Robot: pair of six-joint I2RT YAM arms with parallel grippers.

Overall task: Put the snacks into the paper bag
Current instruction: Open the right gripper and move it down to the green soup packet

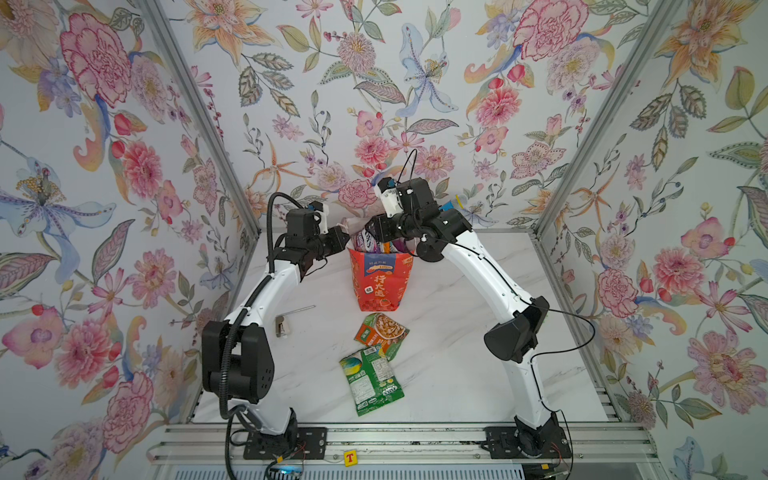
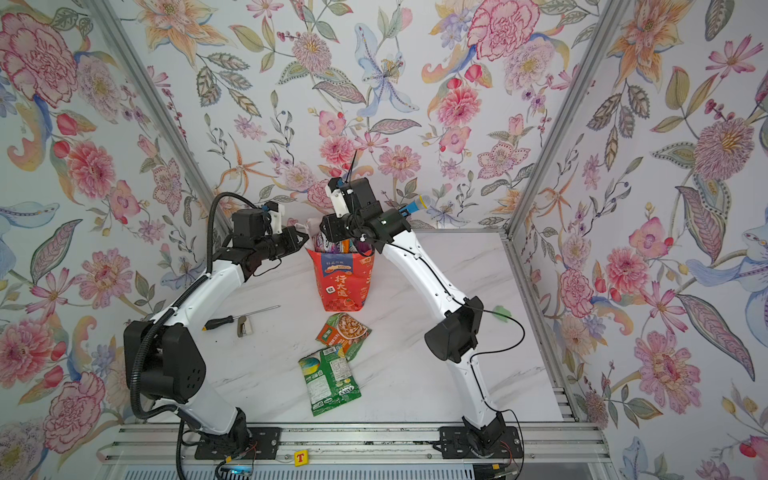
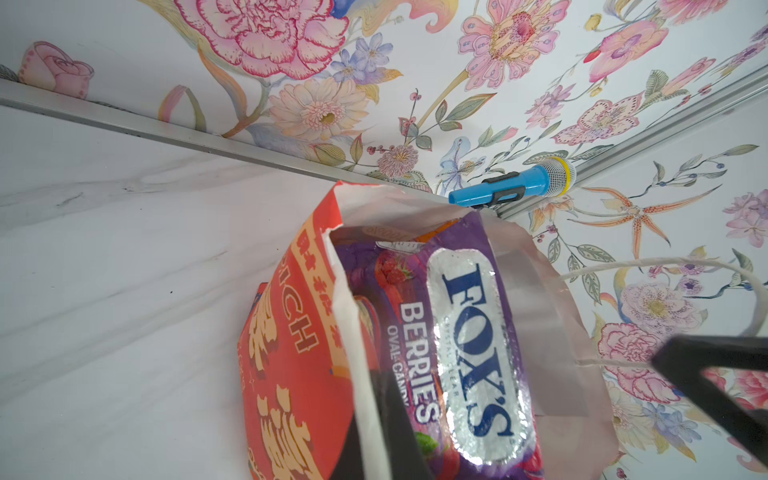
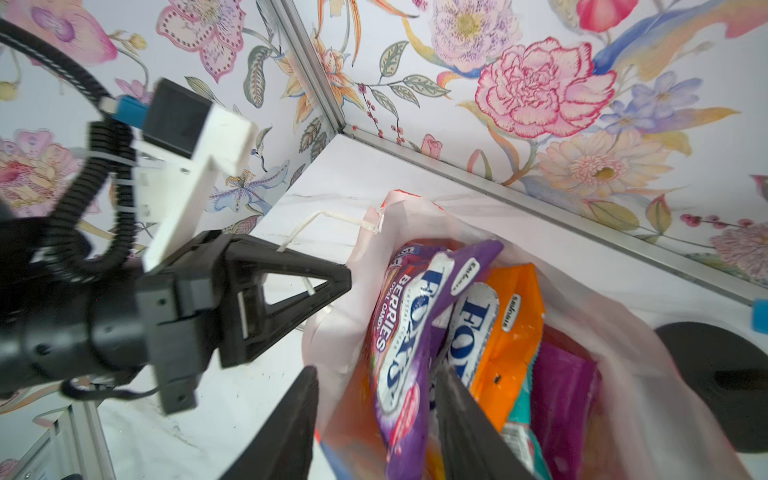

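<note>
The red-orange paper bag (image 1: 374, 286) (image 2: 340, 282) stands upright in the middle of the table. My left gripper (image 1: 347, 241) (image 3: 370, 415) is shut on the bag's left rim, one finger inside and one outside the wall (image 3: 291, 353). My right gripper (image 1: 370, 235) (image 4: 376, 370) hangs over the mouth, open, straddling the near bag wall and a purple FOX'S packet (image 4: 399, 365). Another FOX'S packet (image 4: 469, 332) and orange (image 4: 515, 324), purple (image 4: 561, 395) and teal packets fill the bag. In front of the bag lie an orange-green nut packet (image 1: 382, 332) (image 2: 345, 332) and a green packet (image 1: 372, 380) (image 2: 330, 380).
A screwdriver (image 2: 232, 320) and a small metal piece (image 1: 281, 326) lie left of the bag. A blue toy microphone (image 2: 417, 204) (image 3: 515, 185) rests by the back rail. A small green lump (image 2: 500, 312) sits at the right. Floral walls enclose three sides.
</note>
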